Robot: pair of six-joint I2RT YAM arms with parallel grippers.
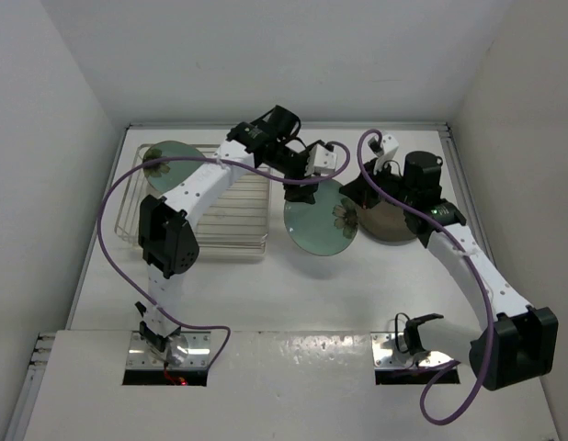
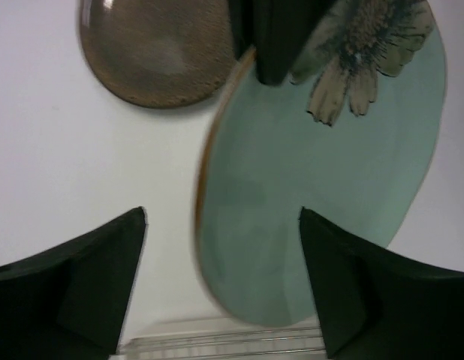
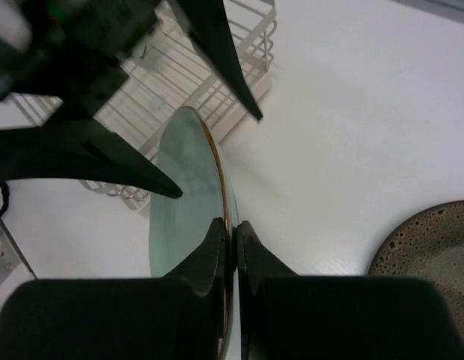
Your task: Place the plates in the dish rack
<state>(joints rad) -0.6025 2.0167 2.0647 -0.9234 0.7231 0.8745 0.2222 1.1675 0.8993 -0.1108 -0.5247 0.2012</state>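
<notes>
White wire dish rack (image 1: 236,217) held one pale mint-green plate (image 1: 166,154)
Beside it, right claw (image 3: 230,225) pinched a second mint plate (image 1: 313,228); left claw (image 2: 223,217) gaped wide.

Mint plate (image 2: 322,202): smooth glaze, soft sheen, brownish rim edge. Brown plate (image 2: 157,52): glossy, speckled, grainy-looking glaze. Dish rack (image 3: 172,75): thin metal wire, white coated. Right gripper fingers (image 3: 206,262): matt black plastic. Table (image 1: 266,294): smooth white, matt.
</notes>
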